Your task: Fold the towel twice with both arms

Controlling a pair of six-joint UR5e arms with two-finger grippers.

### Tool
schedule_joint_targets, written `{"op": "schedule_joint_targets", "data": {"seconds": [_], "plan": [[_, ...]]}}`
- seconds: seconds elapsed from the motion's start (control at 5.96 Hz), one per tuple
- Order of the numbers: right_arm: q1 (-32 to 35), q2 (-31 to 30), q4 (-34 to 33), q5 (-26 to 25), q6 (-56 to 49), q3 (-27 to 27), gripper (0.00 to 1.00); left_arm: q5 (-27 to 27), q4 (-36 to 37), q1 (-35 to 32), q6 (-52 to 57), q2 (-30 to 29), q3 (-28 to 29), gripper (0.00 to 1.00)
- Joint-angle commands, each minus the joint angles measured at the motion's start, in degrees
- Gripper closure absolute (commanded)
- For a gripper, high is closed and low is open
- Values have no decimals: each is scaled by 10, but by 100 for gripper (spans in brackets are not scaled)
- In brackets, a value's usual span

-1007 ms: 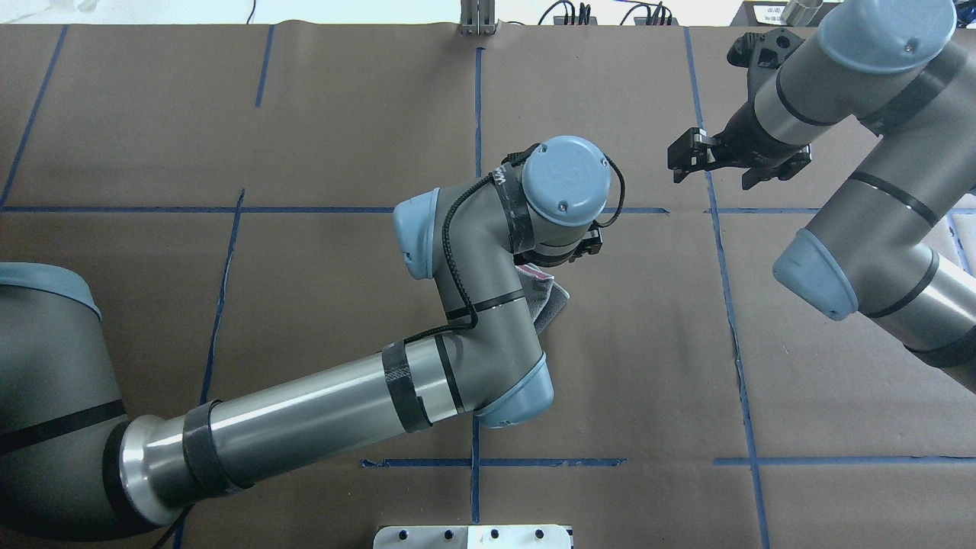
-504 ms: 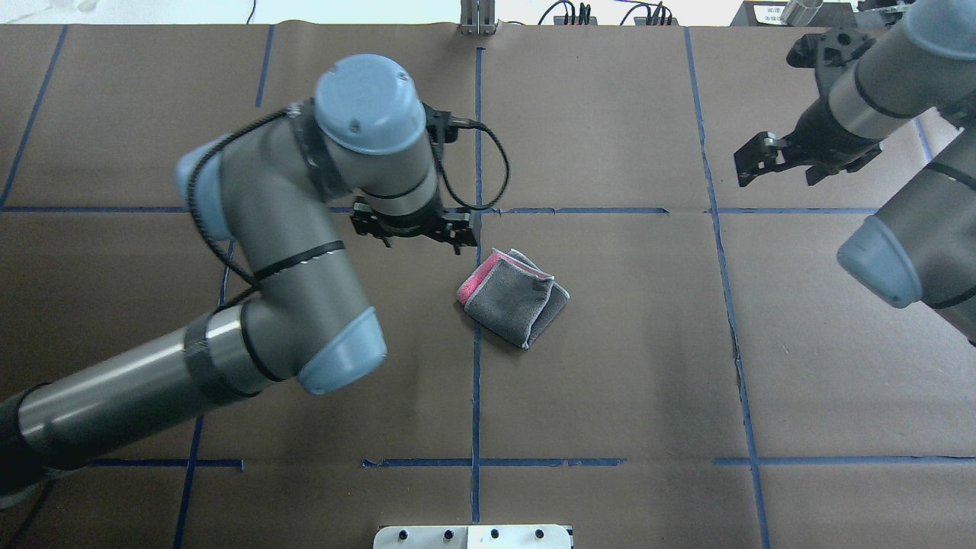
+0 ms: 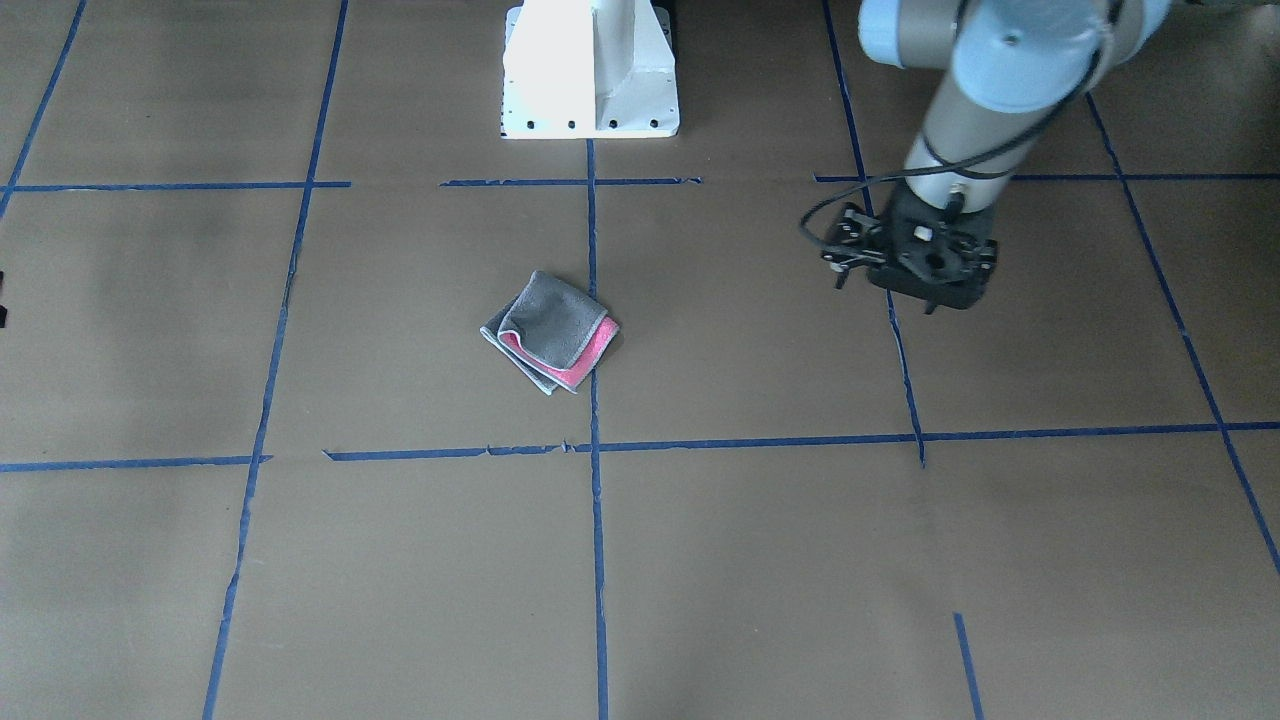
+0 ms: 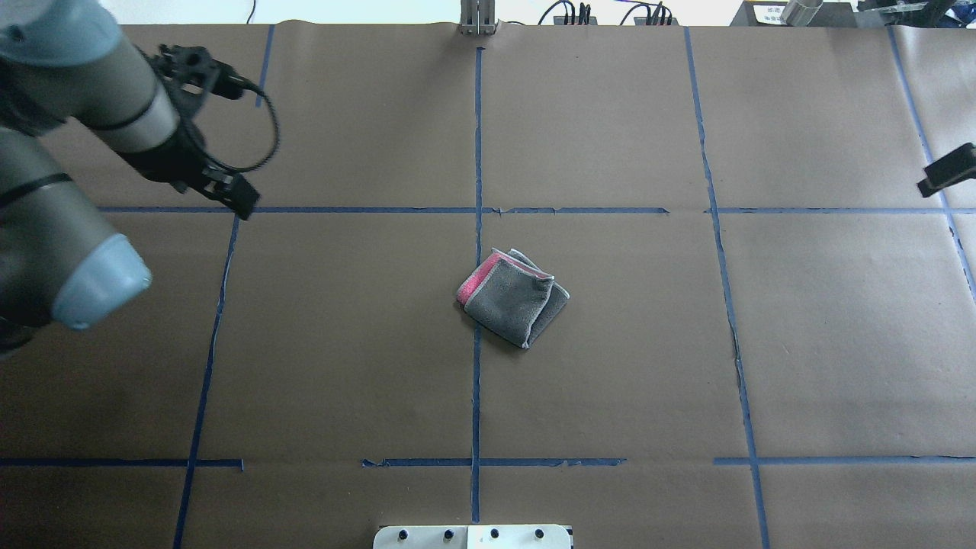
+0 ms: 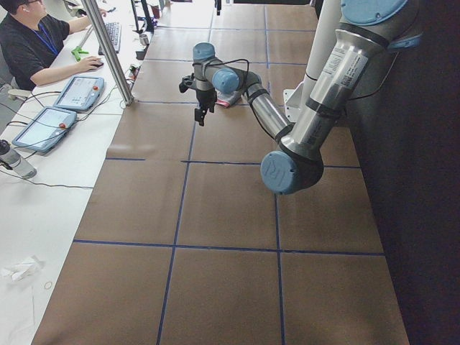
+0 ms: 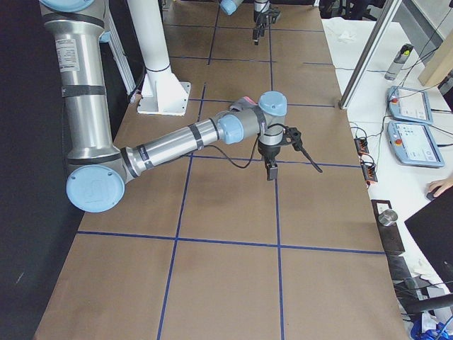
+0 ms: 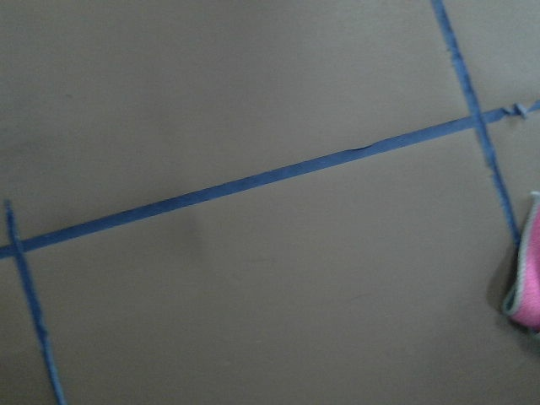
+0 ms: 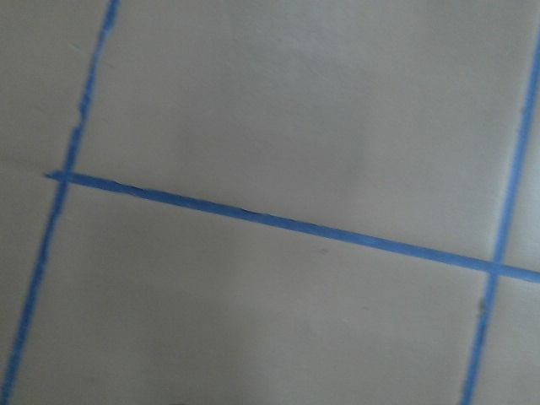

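The towel lies folded in a small packet at the table's middle, dark grey on top with a pink strip along its left edge. It also shows in the front-facing view, and its pink edge shows at the right of the left wrist view. My left gripper hangs open and empty far to the towel's left, seen too in the front-facing view. My right gripper is open, only one finger showing at the overhead view's right edge; it hangs empty over bare paper.
Brown paper with blue tape lines covers the table. The white pedestal base stands at the robot's side. An operator sits at a side bench with tablets beyond the table's far edge.
The left arm lifted off the towel and swung away to the far left, uncovering the folded packet. The right arm drew back to the right, almost out of the overhead view.
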Motion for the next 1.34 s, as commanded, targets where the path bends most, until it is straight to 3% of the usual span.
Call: {"op": "schedule_joint_targets", "data": {"seconds": [0.0, 0.17, 0.67, 1.18], "plan": [[111, -58, -1, 13, -163, -47, 0, -71, 2, -168, 260, 114, 15, 0], [126, -90, 3, 14, -162, -63, 0, -116, 2, -219, 296, 159, 48, 0], [149, -139, 7, 15, -158, -69, 0, -126, -5, -310, 303, 250, 108, 0], [150, -143, 7, 69, -161, -85, 0, -130, -28, -341, 328, 298, 103, 0]]}}
